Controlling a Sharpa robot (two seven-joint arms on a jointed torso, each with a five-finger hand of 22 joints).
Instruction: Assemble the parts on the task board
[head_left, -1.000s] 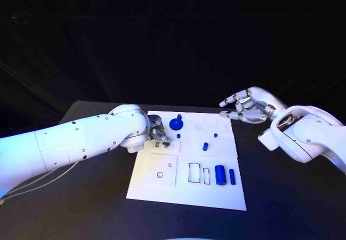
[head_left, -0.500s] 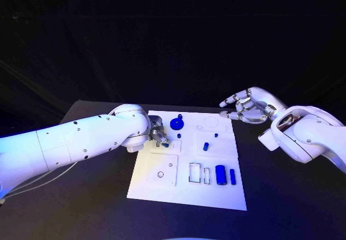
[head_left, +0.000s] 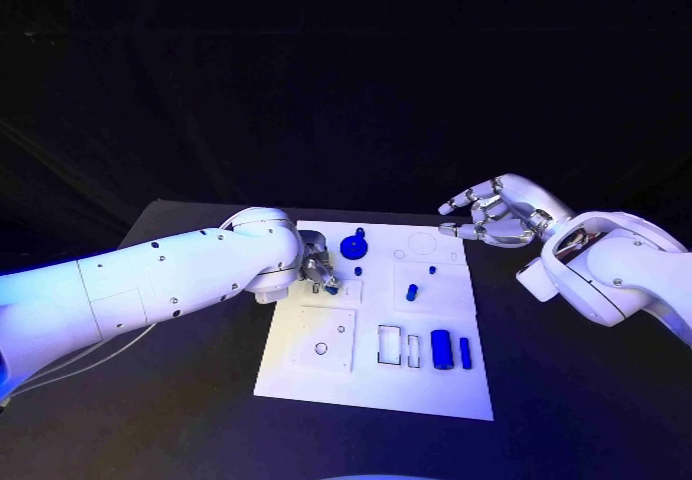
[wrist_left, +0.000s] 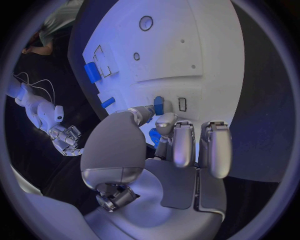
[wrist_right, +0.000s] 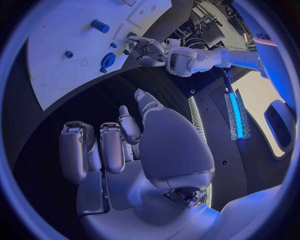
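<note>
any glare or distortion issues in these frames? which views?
Head view: blue light falls on the left arm; the task board reads evenly, without blown glare. Left wrist view: fisheye bends the board's edges, and the left hand blocks the middle. Right wrist view: a bright blue strip glares behind the right hand.

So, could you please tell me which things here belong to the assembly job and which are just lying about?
Job:
task board
blue parts
blue part held by left robot hand
right robot hand, empty

Lying about:
black table; nothing else
</note>
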